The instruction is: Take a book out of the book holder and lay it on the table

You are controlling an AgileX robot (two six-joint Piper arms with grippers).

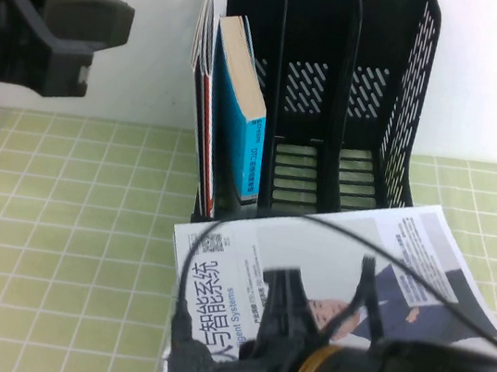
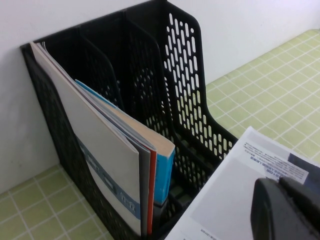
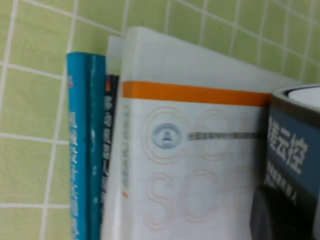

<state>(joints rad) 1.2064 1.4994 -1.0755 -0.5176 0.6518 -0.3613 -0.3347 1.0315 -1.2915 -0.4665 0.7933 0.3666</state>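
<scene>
1. Gripper work sits nearest the camera: the right gripper (image 1: 303, 321) is low at the front of the high view, jaws pressed together on the near edge of the book (image 1: 330, 264), pinching it.
2. The book, white with the navy-suited man and the black Chinese title, is already out of the rack. It lies cover up and slanted above the table (image 1: 62, 242), its far corner just in front of the rack's base. Whether it rests fully flat cannot be told from here.
3. Judged from this, the step in hand is the laying down, the removal being finished.
4. The next move calls for lowering the book until it is flat on the green checks, then spreading the jaws and lifting clear without dragging the cover.
5. Beyond it, the book holder (image 1: 338, 87) stands upright against the wall. The blue-covered book (image 1: 241, 110) and thinner volumes fill its leftmost compartment; the other two are empty.
6. The left gripper (image 1: 66, 28) hangs high at the far left, well apart from the book; its jaws are shut.
</scene>
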